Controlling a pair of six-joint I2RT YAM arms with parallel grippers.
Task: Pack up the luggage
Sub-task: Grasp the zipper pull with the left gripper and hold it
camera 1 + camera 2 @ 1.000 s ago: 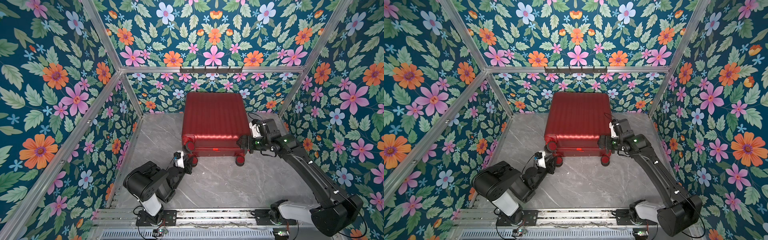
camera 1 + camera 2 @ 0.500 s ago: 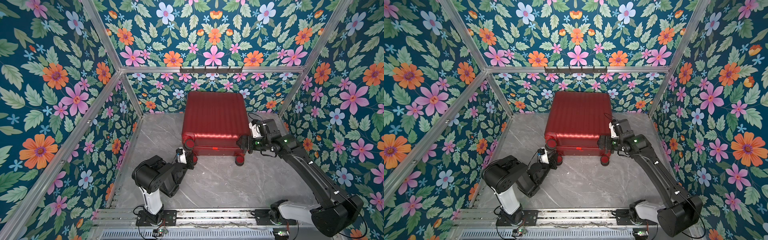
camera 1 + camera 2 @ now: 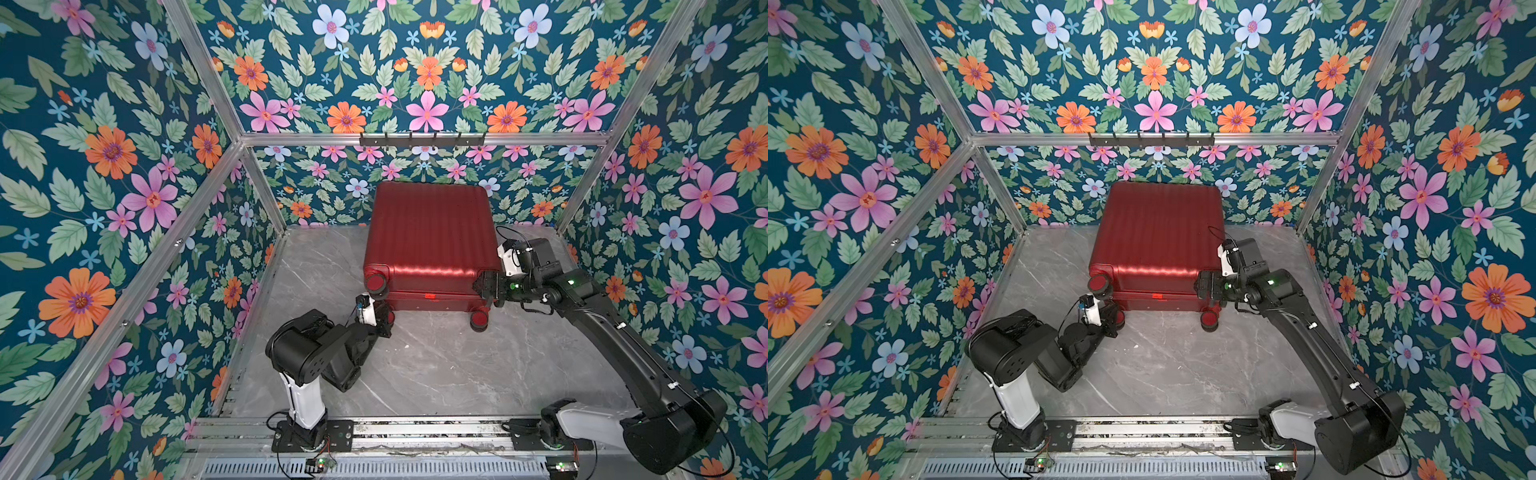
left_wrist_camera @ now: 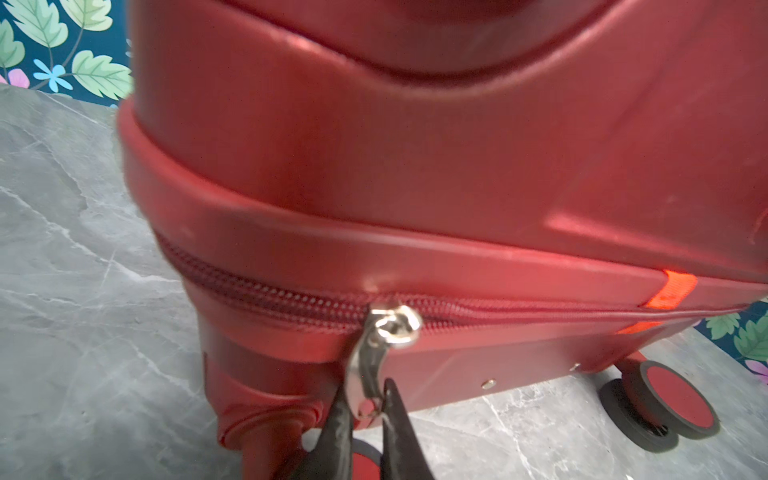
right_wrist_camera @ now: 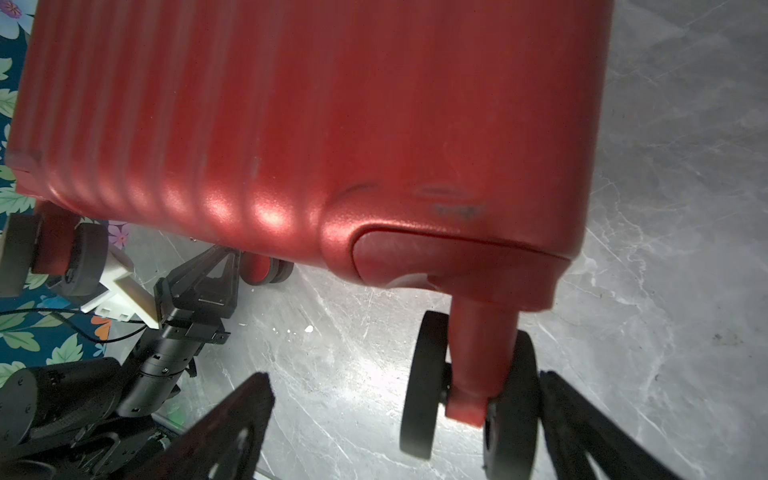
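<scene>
Luggage (image 3: 432, 237) lying flat | left pincer (image 4: 366, 387) pinching zipper pull (image 4: 360, 365) | right pincer (image 5: 405, 376) spread astride caster wheel (image 5: 510, 407)

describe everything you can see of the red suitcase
The luggage is a dark-red, glossy, ribbed hard shell lying flat on the grey marbled floor, halves together, its red-hubbed caster wheels facing the arms. A red zipper runs along the seam; the left gripper is shut on its silver zipper pull. The right gripper, open, straddles one caster; contact is unclear.
</scene>
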